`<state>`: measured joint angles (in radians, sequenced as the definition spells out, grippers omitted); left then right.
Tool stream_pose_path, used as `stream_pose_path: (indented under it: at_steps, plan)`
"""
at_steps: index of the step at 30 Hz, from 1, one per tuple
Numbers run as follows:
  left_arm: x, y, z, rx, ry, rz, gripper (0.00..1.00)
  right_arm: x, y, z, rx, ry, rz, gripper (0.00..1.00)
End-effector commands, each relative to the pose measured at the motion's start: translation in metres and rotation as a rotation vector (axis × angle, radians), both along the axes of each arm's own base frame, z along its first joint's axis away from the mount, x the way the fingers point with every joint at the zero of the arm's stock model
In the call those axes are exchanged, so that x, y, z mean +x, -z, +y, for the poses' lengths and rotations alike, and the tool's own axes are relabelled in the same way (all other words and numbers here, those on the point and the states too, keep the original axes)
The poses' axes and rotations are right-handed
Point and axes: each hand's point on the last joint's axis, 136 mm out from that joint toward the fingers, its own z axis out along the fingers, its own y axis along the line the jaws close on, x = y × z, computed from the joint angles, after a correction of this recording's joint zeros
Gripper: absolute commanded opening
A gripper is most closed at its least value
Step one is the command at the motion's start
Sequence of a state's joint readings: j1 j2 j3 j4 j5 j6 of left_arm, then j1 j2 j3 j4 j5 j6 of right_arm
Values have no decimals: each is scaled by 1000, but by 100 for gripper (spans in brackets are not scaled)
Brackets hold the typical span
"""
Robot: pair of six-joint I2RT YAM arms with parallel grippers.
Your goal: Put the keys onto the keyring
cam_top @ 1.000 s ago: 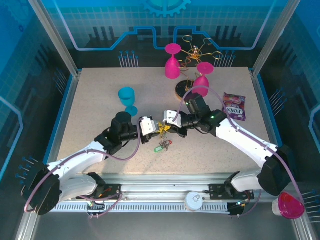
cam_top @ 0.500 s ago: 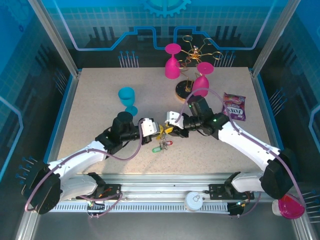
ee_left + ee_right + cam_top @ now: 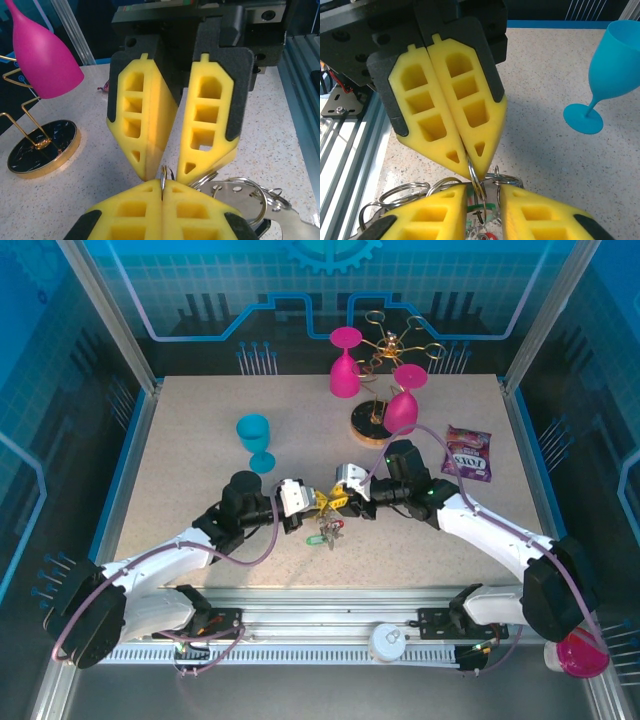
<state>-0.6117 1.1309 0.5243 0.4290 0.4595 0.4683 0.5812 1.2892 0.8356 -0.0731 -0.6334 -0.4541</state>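
My left gripper and right gripper meet tip to tip at mid table. In the left wrist view the left gripper is shut on the thin metal keyring, which stands edge-on between its yellow pads. In the right wrist view the right gripper stands a little open, with the keyring hanging loose in the gap. The keys dangle below in a bunch, and a green tag shows among several silver rings. A holed metal plate lies beside the left fingers.
Two pink goblets hang on a gold stand with a round base at the back. A cyan goblet stands to the back left. A snack packet lies at the right, and a pink cup sits past the front rail.
The right gripper's jaws have parted from shut. The left gripper has closed fully on the ring. Both grippers and the bunch of keys shifted slightly, staying at mid table.
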Motion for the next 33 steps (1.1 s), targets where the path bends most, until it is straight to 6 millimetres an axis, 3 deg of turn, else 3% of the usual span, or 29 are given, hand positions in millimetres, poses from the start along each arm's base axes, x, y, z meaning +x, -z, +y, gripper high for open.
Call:
stream_pose_path:
  at_steps: [1,3,6,9,13,19,22,26,29,33]
  plan:
    - [-7,-17,-5,-63,44,-32,0,1,-7,4,45,-21,-10,20]
    - [-7,-17,-5,-63,45,-31,0,1,-11,5,55,-24,-15,16]
    - [-8,-18,-5,-69,47,-31,0,0,-12,5,54,-30,-13,0]
    - [-4,-19,-3,-63,22,-35,2,-2,-14,4,37,-38,-14,0]
    - [3,-7,1,28,-13,-16,13,-8,-14,6,-59,-63,-45,0]
    - [5,5,1,149,-29,3,14,-17,0,10,-261,-118,-74,0]
    - [3,10,1,183,-17,13,11,-17,-4,15,-312,-133,-101,0]
    - [1,10,0,189,-3,7,0,-21,-24,22,-271,-142,-128,0]
    - [-1,3,-1,149,1,-24,0,-18,-38,19,-176,-108,-112,1]
    - [-5,-5,-1,79,7,-53,0,-9,-38,8,-46,-52,-52,18]
